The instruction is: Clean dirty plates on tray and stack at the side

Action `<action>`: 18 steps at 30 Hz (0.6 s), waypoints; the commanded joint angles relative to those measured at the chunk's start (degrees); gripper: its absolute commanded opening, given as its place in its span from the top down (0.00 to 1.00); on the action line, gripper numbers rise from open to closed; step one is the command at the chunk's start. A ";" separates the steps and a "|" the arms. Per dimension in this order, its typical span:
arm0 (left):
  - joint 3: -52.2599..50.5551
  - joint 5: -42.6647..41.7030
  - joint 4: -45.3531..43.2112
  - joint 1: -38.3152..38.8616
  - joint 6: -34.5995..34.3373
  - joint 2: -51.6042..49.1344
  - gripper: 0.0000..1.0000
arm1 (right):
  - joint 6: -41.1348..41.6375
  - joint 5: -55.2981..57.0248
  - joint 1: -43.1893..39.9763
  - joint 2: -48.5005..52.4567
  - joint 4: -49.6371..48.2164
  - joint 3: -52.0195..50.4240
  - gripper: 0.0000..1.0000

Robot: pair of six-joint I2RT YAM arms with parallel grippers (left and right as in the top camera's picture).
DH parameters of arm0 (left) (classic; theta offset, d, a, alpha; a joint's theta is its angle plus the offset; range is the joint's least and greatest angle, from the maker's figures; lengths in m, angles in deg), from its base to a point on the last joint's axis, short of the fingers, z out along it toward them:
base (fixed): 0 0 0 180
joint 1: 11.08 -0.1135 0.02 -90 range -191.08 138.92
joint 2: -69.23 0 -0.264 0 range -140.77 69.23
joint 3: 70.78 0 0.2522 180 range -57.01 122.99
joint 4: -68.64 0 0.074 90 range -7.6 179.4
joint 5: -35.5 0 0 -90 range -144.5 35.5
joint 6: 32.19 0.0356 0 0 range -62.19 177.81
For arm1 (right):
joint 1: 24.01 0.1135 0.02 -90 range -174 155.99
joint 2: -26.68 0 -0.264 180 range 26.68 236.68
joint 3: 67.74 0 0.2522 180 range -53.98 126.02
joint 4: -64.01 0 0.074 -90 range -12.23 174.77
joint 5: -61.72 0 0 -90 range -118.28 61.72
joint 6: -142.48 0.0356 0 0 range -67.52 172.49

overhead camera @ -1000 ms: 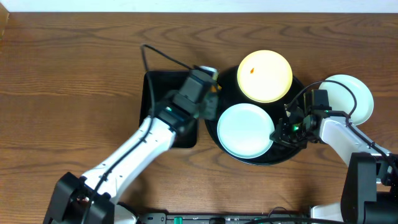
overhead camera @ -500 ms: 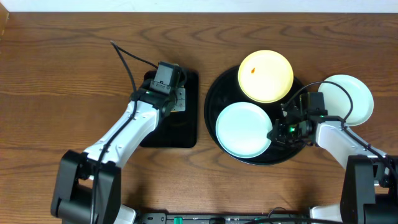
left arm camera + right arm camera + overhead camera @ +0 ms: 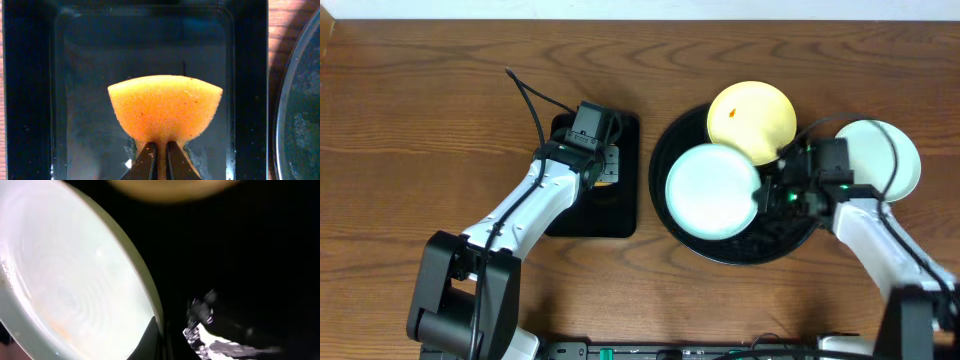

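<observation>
Mint-coloured and shallow, the held plate (image 3: 710,190) lies in the left half of the round black tray (image 3: 772,238). Its right rim is pinched between the fingers of the right end effector (image 3: 764,194), which reaches in from the right. In the right wrist view the 2 fingertips of this end effector (image 3: 161,337) are closed tight on the plate's edge (image 3: 75,280), with the dark tray (image 3: 250,240) behind; whether the plate is raised off the tray cannot be told. Just beyond it, the yellow plate (image 3: 755,120) rests across the tray's far rim and carries 1 small orange speck (image 3: 731,112); its near edge meets the held plate. A 2nd mint plate (image 3: 905,150) sits on the wooden worktop (image 3: 420,120), just right of the tray and behind the right arm. Left of the round tray, the left end effector (image 3: 601,172) hangs over the rectangular black tray (image 3: 620,212). Its fingers (image 3: 150,160) are clamped on the middle of an orange sponge (image 3: 165,107) above the wet tray floor (image 3: 80,75), well apart from every plate.
</observation>
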 commanded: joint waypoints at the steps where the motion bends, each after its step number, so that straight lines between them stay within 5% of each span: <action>1: -0.57 0.39 0.13 -0.11 0.68 0.07 0.92 | -2.32 12.11 0.15 -6.49 1.07 3.21 0.99; 8: -0.57 0.39 0.13 -0.13 0.68 0.07 0.93 | -6.01 29.55 2.23 -11.13 13.66 8.52 0.99; 18: -0.57 0.39 0.13 -0.13 0.68 0.07 0.92 | -7.87 38.66 2.73 -10.82 33.94 20.61 0.99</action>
